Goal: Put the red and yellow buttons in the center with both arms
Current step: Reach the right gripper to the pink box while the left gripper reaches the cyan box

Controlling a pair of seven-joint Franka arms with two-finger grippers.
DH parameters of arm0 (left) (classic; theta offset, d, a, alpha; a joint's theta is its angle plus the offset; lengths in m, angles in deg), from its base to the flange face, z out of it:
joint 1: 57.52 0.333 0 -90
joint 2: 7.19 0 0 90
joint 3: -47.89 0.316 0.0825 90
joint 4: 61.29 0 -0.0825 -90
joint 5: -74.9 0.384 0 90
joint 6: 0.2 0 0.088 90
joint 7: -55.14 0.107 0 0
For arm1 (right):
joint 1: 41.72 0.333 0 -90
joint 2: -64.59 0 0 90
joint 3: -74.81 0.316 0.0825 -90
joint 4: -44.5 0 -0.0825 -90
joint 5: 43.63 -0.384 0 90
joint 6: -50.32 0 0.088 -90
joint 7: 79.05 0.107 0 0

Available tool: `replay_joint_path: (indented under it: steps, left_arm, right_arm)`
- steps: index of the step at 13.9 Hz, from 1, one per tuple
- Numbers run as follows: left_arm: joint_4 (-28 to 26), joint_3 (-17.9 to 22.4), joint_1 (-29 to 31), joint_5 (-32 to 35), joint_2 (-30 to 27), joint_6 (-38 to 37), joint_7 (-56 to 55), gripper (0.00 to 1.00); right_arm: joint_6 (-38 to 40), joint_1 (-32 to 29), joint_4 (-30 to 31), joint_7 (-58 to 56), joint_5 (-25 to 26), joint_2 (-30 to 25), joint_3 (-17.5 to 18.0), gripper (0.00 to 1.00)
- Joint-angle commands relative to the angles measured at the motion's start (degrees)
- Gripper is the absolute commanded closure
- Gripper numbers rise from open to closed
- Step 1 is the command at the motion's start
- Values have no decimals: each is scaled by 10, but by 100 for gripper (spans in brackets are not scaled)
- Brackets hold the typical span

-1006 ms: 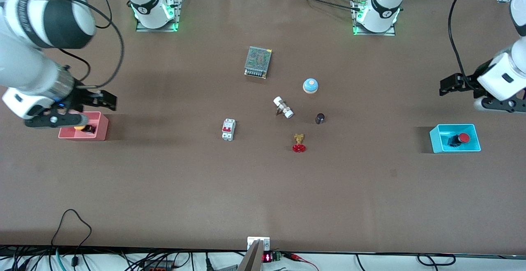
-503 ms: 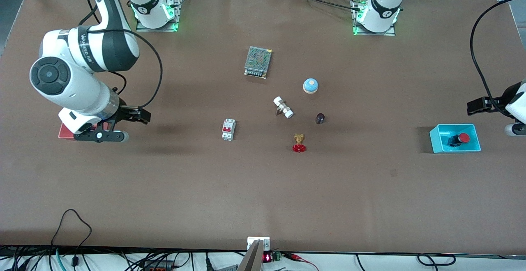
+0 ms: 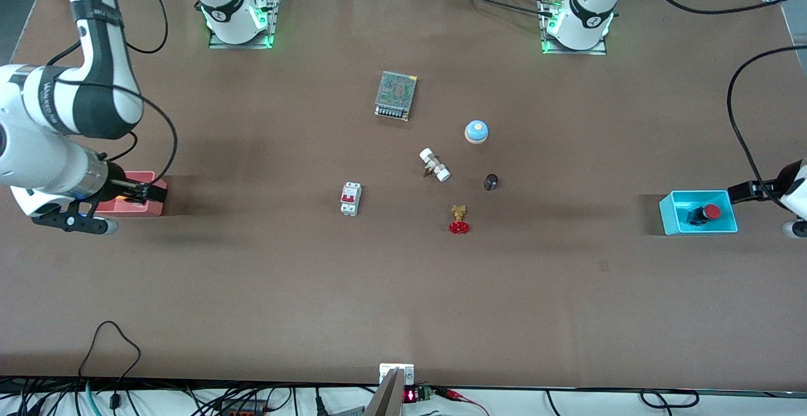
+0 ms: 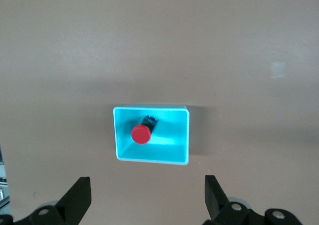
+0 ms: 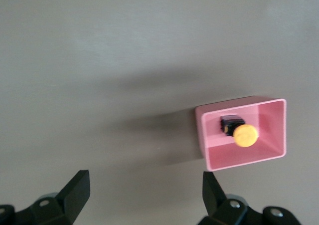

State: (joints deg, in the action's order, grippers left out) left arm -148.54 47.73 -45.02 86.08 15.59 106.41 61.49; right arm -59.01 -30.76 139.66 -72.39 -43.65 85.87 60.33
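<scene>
The red button lies in a cyan bin at the left arm's end of the table; it also shows in the front view. My left gripper is open and empty, up in the air beside that bin. The yellow button lies in a pink bin at the right arm's end. My right gripper is open and empty, over bare tabletop beside the pink bin. In the front view the right arm covers most of that bin.
Near the table's middle are a metal power supply, a blue-domed bell, a white-capped cylinder, a small dark knob, a brass valve with red handwheel and a white circuit breaker.
The right arm swung toward the table's middle, then back to the pink bin's end. The left arm's hand moved outward and came down some, still well above the cyan bin.
</scene>
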Motion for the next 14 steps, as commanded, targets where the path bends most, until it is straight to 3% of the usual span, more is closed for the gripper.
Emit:
replay_joint_path:
  steps: [1, 4, 7, 10, 14]
  left_arm:
    - [1, -11, 28, 7, 39, 44, 33, 0]
    - [-86, -11, 52, 6, 50, 184, 72, 0]
    - [-159, -12, 74, 6, 48, 276, 85, 0]
    - [-190, -12, 76, 6, 52, 307, 89, 2]
    - [-194, -12, 89, 7, 77, 342, 93, 7]
  right_arm:
    - [-4, -29, 10, -16, 1, 11, 6, 0]
    - [-19, -65, 34, -74, 1, 12, 6, 0]
    - [-48, -108, 64, -152, 1, 12, 6, 0]
    - [-111, -120, 106, -178, 1, 17, 6, 0]
    - [-159, -124, 110, -179, 2, 53, 6, 0]
